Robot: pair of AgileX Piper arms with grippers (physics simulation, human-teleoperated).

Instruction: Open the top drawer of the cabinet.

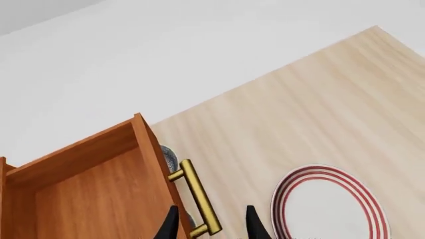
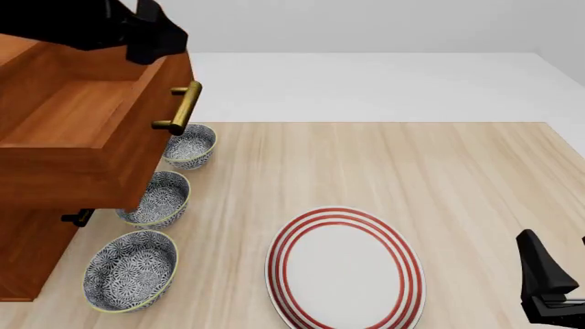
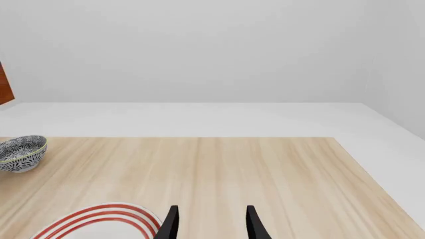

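The top drawer [image 2: 82, 130] already stands pulled far out of the cabinet [image 2: 32, 253] at about ten o'clock on the table [image 2: 457, 171], its bare wooden inside showing; the opening looks essentially done, with at most a retreat of the arm left. The brass handle [image 2: 183, 107] faces three o'clock. In the left wrist view the left claw [image 1: 211, 224] is released, its fingers parted either side of the handle's end without pinching it. That arm hangs dark above the drawer's far edge. The right claw [image 3: 211, 223] rests idle at five o'clock, fingers apart, grasping nothing, just beside the striped plate [image 2: 346, 271].
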